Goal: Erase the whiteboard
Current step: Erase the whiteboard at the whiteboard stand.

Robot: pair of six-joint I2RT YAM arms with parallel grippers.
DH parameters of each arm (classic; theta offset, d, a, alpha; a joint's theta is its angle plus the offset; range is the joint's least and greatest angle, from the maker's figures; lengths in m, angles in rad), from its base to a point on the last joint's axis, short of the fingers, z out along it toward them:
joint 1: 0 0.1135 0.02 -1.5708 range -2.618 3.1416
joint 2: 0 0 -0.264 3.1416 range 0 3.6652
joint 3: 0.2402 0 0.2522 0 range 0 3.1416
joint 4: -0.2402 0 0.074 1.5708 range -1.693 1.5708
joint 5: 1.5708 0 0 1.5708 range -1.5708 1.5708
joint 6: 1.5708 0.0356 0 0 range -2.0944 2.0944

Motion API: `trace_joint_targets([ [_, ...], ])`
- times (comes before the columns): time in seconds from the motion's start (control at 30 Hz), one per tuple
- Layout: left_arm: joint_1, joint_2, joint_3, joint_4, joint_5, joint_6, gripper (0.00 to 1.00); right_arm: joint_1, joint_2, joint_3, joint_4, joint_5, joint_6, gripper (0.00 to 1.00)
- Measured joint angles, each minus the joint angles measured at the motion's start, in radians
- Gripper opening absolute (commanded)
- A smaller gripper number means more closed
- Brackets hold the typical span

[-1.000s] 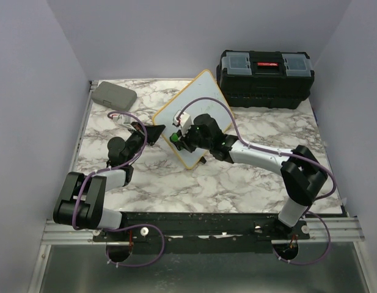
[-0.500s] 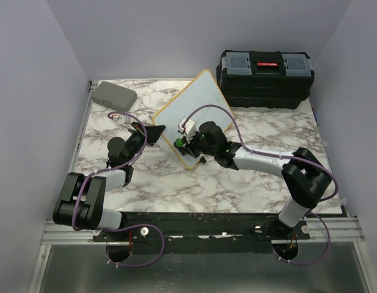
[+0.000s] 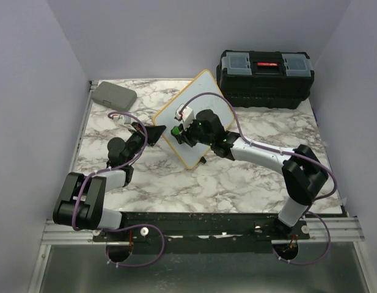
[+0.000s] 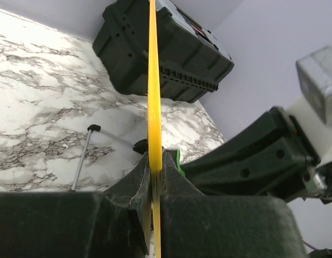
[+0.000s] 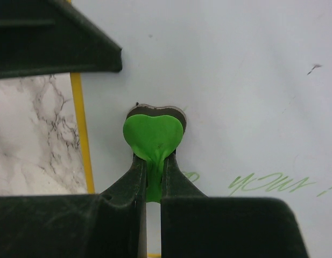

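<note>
The whiteboard [image 3: 203, 101], white with a thin yellow frame, stands tilted on edge in the middle of the table. My left gripper [image 3: 156, 132] is shut on its left corner; in the left wrist view the yellow frame [image 4: 153, 80] runs straight up from between the jaws of the left gripper [image 4: 155, 164]. My right gripper [image 5: 153, 161] is shut on a green heart-shaped eraser [image 5: 153, 134], whose dark pad presses flat on the board face [image 5: 235, 80] near its left frame. Faint green handwriting [image 5: 268, 184] lies to the right of the eraser. From above, the right gripper [image 3: 175, 130] is over the board's left part.
A black toolbox [image 3: 264, 76] stands at the back right, close behind the board. A flat grey case [image 3: 113, 94] lies at the back left corner. A thin metal rod with a black tip [image 4: 82, 156] lies on the marble behind the board.
The right gripper with the eraser slid down the board toward its lower corner, then back up to the left part. The board rocked slightly with it. The left gripper held still.
</note>
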Motion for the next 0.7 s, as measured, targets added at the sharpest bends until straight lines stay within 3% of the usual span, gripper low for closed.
trace_joint_targets([
  [0.3,-0.002,0.0,-0.003,0.009,0.005,0.0,0.0,-0.008,0.017,0.04,0.017,0.013,0.01,0.01],
  [0.7,-0.001,0.004,-0.003,0.012,0.005,-0.001,0.0,-0.019,-0.035,-0.167,0.108,-0.046,-0.005,0.01],
])
